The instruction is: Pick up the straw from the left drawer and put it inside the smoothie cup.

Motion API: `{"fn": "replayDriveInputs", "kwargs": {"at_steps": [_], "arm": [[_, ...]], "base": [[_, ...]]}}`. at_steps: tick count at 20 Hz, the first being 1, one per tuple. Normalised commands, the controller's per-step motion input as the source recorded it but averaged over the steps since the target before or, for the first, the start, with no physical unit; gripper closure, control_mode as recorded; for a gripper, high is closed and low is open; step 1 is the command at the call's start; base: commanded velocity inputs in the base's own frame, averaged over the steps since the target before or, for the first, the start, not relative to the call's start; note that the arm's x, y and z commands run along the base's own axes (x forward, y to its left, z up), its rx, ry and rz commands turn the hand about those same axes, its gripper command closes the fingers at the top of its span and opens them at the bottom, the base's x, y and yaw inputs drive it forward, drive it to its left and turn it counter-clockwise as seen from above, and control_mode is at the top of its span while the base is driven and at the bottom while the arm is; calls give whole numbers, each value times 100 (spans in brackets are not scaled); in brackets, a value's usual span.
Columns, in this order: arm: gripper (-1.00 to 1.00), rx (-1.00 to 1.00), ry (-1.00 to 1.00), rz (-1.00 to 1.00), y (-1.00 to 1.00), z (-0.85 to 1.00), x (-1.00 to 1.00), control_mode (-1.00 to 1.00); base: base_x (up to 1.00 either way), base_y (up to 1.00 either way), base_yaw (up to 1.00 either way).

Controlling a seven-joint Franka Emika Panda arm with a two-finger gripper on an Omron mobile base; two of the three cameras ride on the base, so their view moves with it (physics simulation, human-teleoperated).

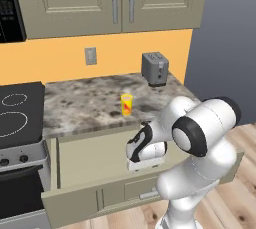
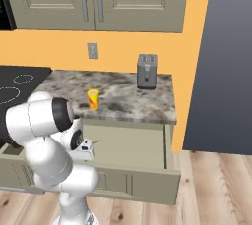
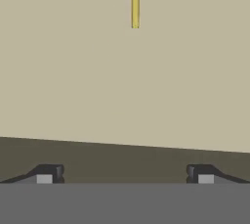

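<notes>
While the end effector [image 3: 125, 174] hangs wide open, the straw [image 3: 135, 0] lies lengthwise ahead on the left drawer [image 3: 73, 71] floor

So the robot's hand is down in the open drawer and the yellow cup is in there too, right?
Not quite. The yellow cup stands on the counter above the open drawer, as the left base view shows. The rest is right: the hand is down in the drawer.

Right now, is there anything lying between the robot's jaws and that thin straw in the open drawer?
Nothing visible does. In the hand view the gripper is open, and bare floor of the left drawer runs up to the straw.
</notes>
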Motion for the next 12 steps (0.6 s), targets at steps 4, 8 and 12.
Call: {"fn": "replayDriveInputs", "kwargs": {"at_steps": [4,8,12], "arm": [[-100,4,0,0,0,27,28,-100],[-100,1,0,0,0,9,40,-100],[-100,0,0,0,0,0,39,-100]], "base": [[0,0,0],[0,0,0],[0,0,0]]}}
